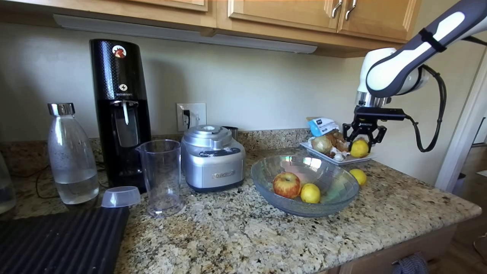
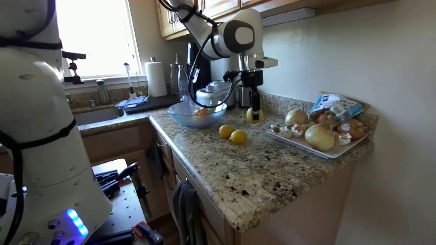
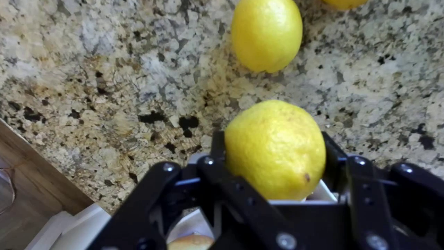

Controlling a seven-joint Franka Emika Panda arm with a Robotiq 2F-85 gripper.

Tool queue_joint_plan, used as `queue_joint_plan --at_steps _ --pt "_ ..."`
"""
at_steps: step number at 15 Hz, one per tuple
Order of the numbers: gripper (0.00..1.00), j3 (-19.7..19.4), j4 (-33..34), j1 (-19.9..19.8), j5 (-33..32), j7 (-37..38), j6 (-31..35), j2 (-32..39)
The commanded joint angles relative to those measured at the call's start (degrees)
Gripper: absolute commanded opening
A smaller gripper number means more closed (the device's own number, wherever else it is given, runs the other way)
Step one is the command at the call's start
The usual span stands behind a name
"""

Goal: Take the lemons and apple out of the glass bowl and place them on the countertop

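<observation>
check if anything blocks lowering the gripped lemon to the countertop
Nothing visible is between the held lemon and the countertop below; the white dish and two other lemons sit close by, so straight down looks safest.

Glass bowl: walls barred me low down; its open mouth left a way in from above.
Loose lemons: a close pair blocked low passage near that bowl.
White tray: onions crowded it near my claw (the wall stood behind).
Countertop: a bare stretch lay open to me from those lemons to the outer corner.
</observation>
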Motion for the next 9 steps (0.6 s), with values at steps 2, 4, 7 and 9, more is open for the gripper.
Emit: queue_joint_plan --at_steps 2,4,7,9 --pt "0.39 -1.70 -2.52 -0.59 -0.99 0.44 7.49 1.63" --pt "0.39 -2.59 -2.59 -0.41 -0.84 0.58 9.62 3.15" --pt "0.39 -3.63 -2.52 0.08 -0.66 0.80 11.72 4.93" --pt "0.39 -4.40 -2.46 0.65 -1.16 1.49 12.63 5.99"
